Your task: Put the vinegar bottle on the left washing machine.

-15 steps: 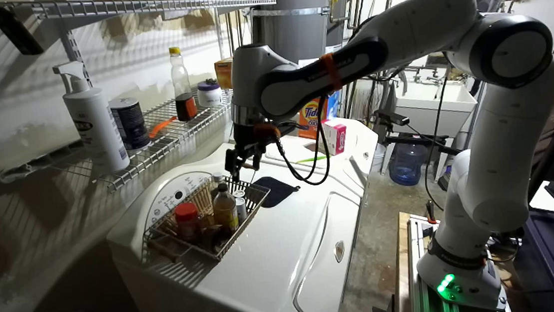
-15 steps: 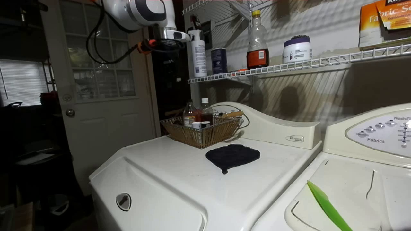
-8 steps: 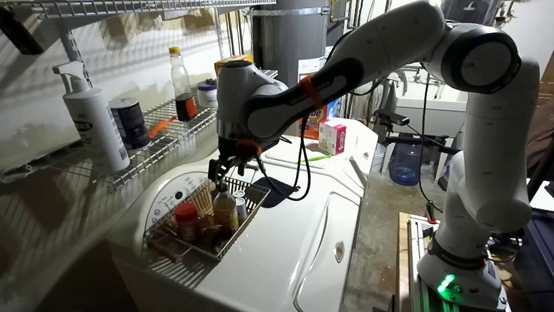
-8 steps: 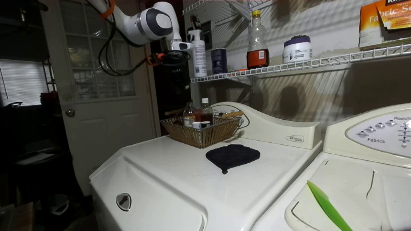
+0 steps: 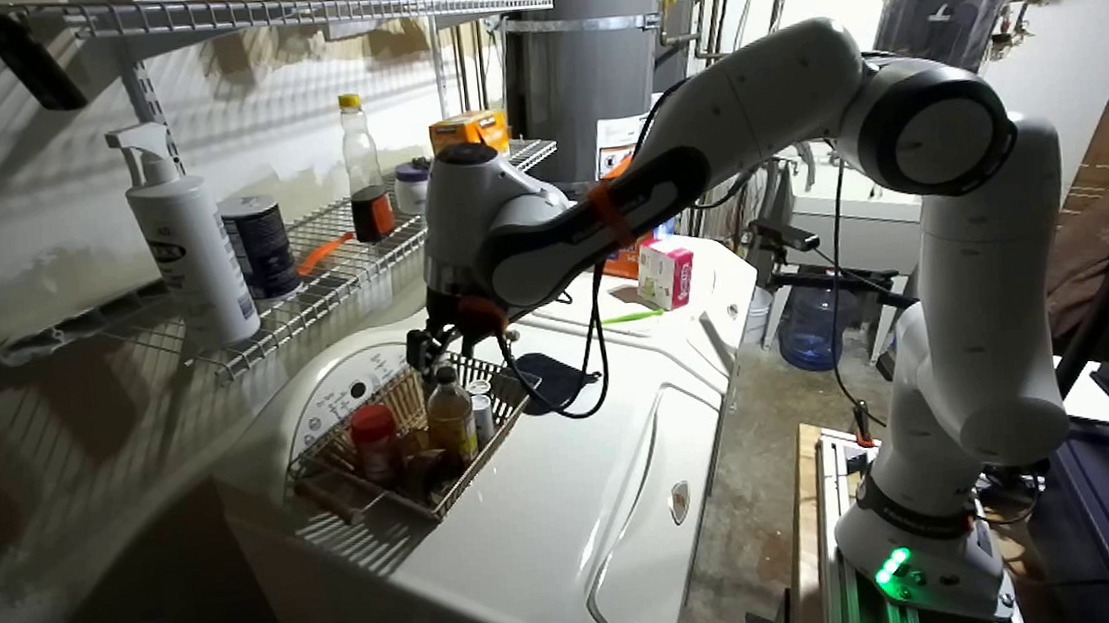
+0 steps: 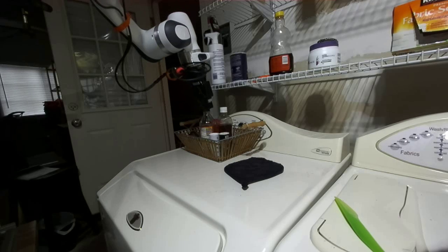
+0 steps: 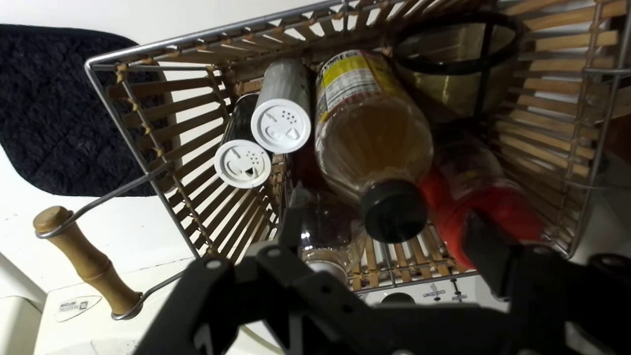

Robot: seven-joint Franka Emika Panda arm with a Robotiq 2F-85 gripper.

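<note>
The vinegar bottle (image 7: 374,130), amber with a dark cap and yellow label, stands in a wicker-and-wire basket (image 6: 203,150). It also shows in both exterior views (image 5: 451,426) (image 6: 206,127). The basket sits at the back of the left washing machine (image 6: 175,189), which also shows in an exterior view (image 5: 532,514). My gripper (image 7: 386,203) is open and empty, its fingers apart on either side of the bottle's dark cap in the wrist view. In both exterior views the gripper (image 5: 440,357) (image 6: 207,105) is just above the bottle. Contact cannot be told.
A clear bottle with a white cap (image 6: 224,120), a red-topped jar (image 5: 375,438) and two white-topped shakers (image 7: 281,125) crowd around it in the basket. A black pot holder (image 6: 253,169) lies beside the basket. The wire shelf (image 6: 329,68) holds bottles and tubs above.
The gripper has moved down and toward the basket, from beyond and above it to right above the vinegar bottle. The basket and its contents have not moved.
</note>
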